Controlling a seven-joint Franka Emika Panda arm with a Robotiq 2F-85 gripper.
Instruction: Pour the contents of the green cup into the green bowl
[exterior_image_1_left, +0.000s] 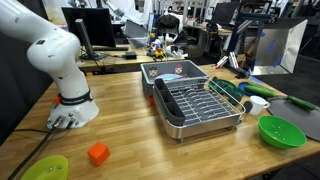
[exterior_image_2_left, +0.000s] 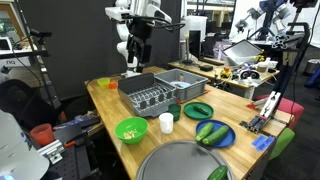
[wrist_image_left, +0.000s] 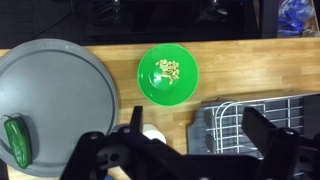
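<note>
The hand (wrist_image_left: 192, 114) is open, its two dark fingers (wrist_image_left: 135, 120) spread wide with nothing between them, and in an exterior view (exterior_image_2_left: 133, 64) it hangs high over the table (exterior_image_2_left: 105, 108). The green cup (exterior_image_2_left: 174, 111), as far as it can be made out, stands on the table well below the hand at about 5 o'clock from it, just behind a white cup (exterior_image_2_left: 166, 122); the wrist view does not show it. The green bowl (wrist_image_left: 168, 73) lies at 12 o'clock from the hand in the wrist view, clear of the fingers, with a small heap of pale pieces (wrist_image_left: 168, 69) inside. In the exterior view the green cup sits at about 2 o'clock from the green bowl (exterior_image_2_left: 131, 129), near it but apart. A grey tray (wrist_image_left: 55, 95) is at 9 o'clock from the bowl in the wrist view and carries a green pepper (wrist_image_left: 15, 141); a metal dish rack (wrist_image_left: 262, 120) is at 4 o'clock. The table is pale wood. Around it is a workshop room with monitors (exterior_image_1_left: 88, 25) and cluttered desks behind.
</note>
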